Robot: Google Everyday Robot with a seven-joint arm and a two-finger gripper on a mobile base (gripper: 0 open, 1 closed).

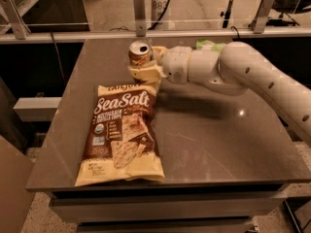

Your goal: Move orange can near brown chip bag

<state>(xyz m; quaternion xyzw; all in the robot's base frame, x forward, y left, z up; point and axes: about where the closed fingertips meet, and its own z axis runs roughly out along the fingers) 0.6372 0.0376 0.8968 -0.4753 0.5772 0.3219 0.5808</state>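
- We are taking the brown chip bag (124,132) as our landmark. It is lying flat on the table (218,144), printed side up.
- Just beyond the bag's top edge, the orange can (139,52) is standing roughly upright, silver top showing, so we are judging "near" as good as reached.
- The gripper (146,63) is letting go of the can from the right, fingers opening around its lower body — the can is sitting inside the claw, not beside it.
- We are judging what is left to be letting go of it fully; whether its base is touching the table, we cannot tell.
- Right of the bag's top and further back, a green bag (209,45) is peeking over the arm.
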